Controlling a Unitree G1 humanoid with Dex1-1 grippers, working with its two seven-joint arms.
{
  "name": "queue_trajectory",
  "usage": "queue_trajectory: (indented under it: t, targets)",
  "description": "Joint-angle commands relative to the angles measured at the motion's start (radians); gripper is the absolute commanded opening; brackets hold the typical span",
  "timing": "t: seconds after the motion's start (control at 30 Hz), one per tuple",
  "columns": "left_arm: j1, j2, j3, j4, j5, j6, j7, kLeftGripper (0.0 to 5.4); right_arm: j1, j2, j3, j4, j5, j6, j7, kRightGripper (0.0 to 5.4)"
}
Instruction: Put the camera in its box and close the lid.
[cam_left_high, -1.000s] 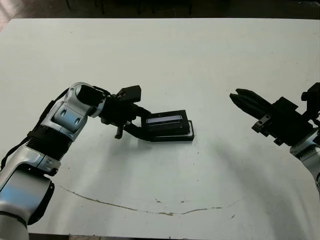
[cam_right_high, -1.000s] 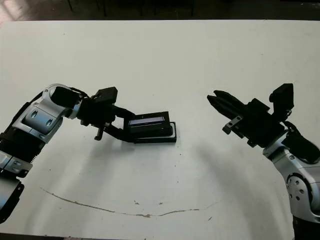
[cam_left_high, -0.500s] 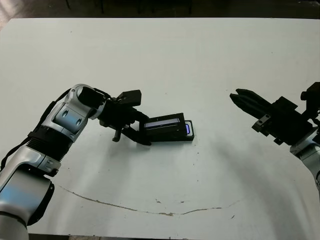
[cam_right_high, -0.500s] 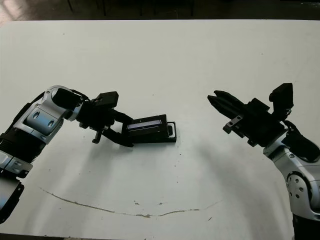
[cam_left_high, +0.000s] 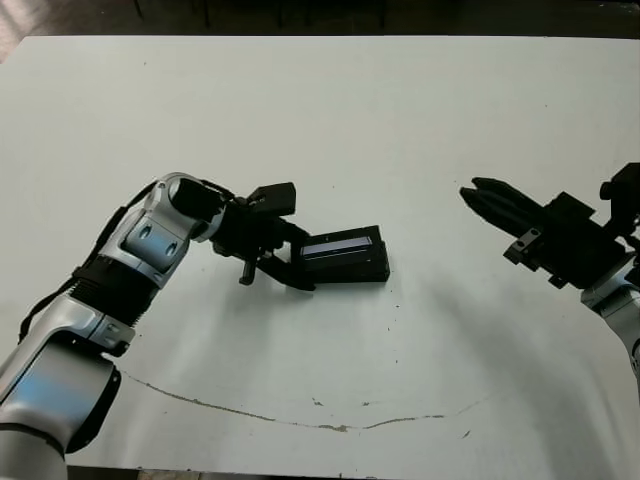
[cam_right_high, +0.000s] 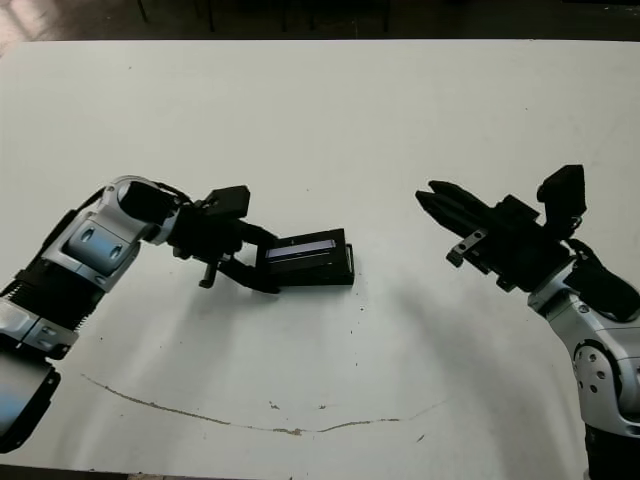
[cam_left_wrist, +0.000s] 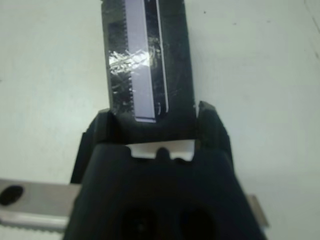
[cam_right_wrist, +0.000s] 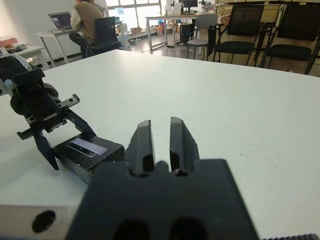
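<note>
On my far left the left arm reaches in across the white tabletop (cam_left_high: 330, 130), its silver elbow raised and its black wrist pointing toward the middle. The left end effector (cam_left_high: 298, 262) has its two fingers spread around the near end of the lid (cam_left_high: 345, 255): in the left wrist view one finger (cam_left_wrist: 97, 127) sits against one long edge and the other against the opposite edge, so I read it as clamped on the lid's sides. The lid lies just left of the tabletop's centre, its shiny greyish strip facing up, and it appears askew, not yet seated flat on the box (cam_right_high: 330, 277), of which I can only make out a thin black edge under the lid. I cannot see the camera anywhere; with the lid over the box, I cannot tell what is inside. In front of these, nearer my side, a thin brownish curved mark (cam_left_high: 300, 420) runs across the tabletop. Well apart to the right, the right end effector (cam_left_high: 472, 191) hovers above the tabletop with its tips pointing toward the lid; in the right wrist view its two fingers (cam_right_wrist: 145, 142) stand close together with only a narrow slit between them, and they hold nothing. Beyond the tabletop in that view I see office chairs (cam_right_wrist: 240, 30) and a seated person (cam_right_wrist: 87, 20) at a desk.
</note>
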Motion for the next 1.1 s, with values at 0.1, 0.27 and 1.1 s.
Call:
queue_trajectory:
  t: [0.1,0.27,1.1]
  targets:
    - [-0.020,-0.049,-0.056,0.041,0.043,0.046,0.000,1.42,0.010,-0.011,0.000,0.005,-0.006,0.005,0.004,0.00]
    - [-0.043,-0.085,-0.079,0.075,0.057,0.063,-0.004,1.42,0.021,-0.008,-0.005,-0.003,-0.002,0.007,0.000,0.00]
    - [-0.095,-0.068,-0.119,0.024,0.121,0.047,-0.024,1.42,0.030,-0.001,0.002,0.000,0.001,0.003,0.003,0.00]
